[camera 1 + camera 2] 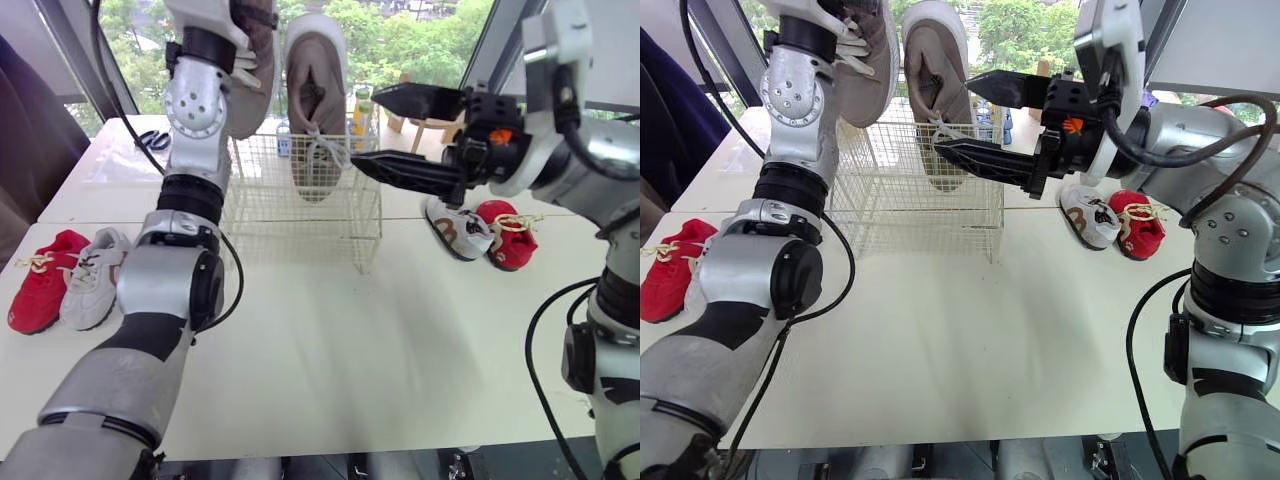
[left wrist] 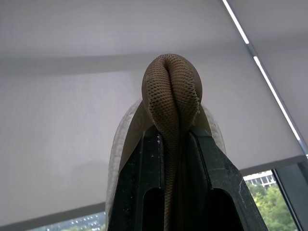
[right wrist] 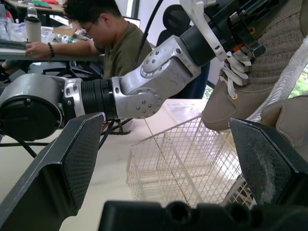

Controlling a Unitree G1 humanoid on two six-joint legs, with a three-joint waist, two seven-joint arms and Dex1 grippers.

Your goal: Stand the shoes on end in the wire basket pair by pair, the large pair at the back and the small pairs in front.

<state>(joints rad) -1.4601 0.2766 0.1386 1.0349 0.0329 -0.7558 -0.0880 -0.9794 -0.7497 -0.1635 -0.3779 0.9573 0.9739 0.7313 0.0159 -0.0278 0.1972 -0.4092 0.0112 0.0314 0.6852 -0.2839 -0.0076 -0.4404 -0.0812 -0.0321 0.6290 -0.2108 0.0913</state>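
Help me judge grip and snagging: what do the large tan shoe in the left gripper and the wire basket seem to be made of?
The large tan shoe looks like matte woven mesh fabric: a honeycomb weave shows in the left wrist view. Its pale edge looks rubbery. The wire basket is thin wire in an open grid, probably white-coated metal.

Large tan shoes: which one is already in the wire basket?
The right-hand large shoe, lower end inside the wire basket; the other large shoe is clamped aloft in the left gripper.
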